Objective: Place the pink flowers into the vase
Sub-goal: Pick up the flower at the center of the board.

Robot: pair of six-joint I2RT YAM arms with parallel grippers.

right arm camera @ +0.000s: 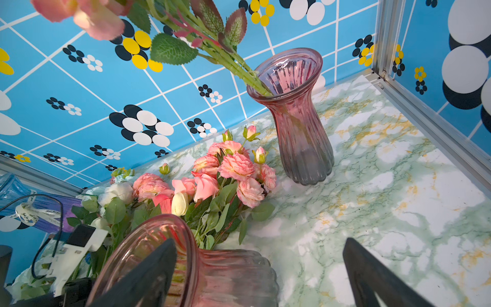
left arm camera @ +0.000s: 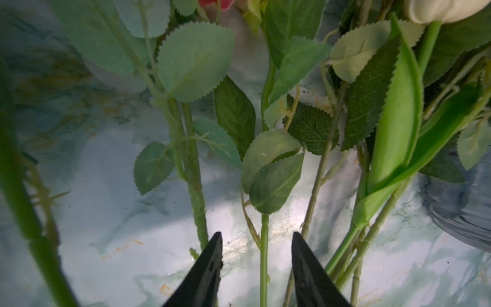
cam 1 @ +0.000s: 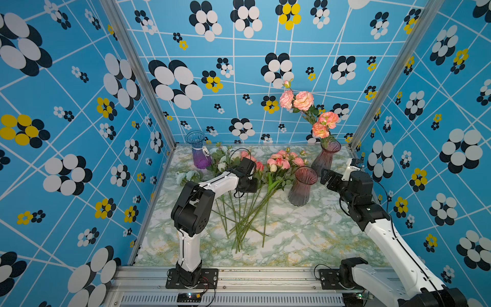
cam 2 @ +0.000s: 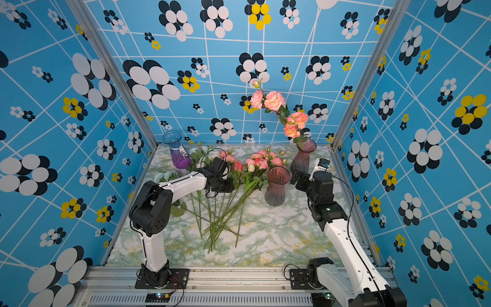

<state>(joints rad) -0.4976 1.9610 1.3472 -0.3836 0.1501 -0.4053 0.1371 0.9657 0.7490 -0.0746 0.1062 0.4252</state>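
We are seeing pink-to-peach flowers on green stems, a pink-to-grey near vase and far vase, a green-veined marble tabletop, and blue flower-dotted walls.

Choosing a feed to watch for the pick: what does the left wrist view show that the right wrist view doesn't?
Left wrist only: a thin green stem between the tips of the closing left end effector. Right wrist only: the far pink vase holding pink flowers, the blue-purple vase, the open right end effector. Both: the marble tabletop, the leafy flower pile, a cream bud.

ribbon lettering, too small to read
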